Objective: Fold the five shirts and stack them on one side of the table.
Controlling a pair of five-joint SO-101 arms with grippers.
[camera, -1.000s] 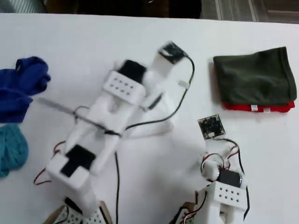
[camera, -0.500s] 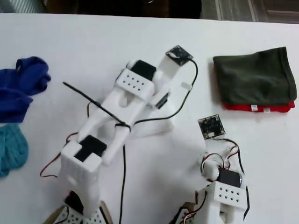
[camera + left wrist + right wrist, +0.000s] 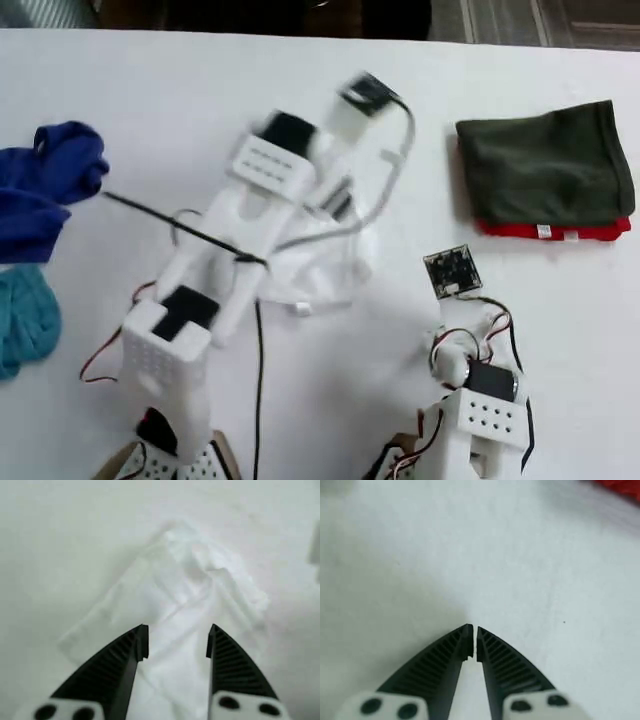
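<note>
Your left arm [image 3: 250,220] has swung back toward 11 o'clock from where it leaned half a second ago, and it is blurred mid-move. The white shirt [image 3: 325,275] under it at bench centre got dragged along, so more cloth now bunches out on the arm's 5 o'clock side. Left hand [image 3: 177,642] is wide, jaws apart over the crumpled white shirt, gripping nothing. Right hand [image 3: 474,640] is closed and empty over bare bench [image 3: 200,90]; that arm hasn't moved, parked at 5 o'clock. The dark green shirt [image 3: 545,165] lies folded on the red shirt [image 3: 555,230] at 3 o'clock, unchanged. Blue shirt [image 3: 45,185] and teal shirt [image 3: 25,320] lie loose at 9 o'clock. My read: two stacked, the white one mid-fold and messy, two untouched. You likely need a fresh grip.
</note>
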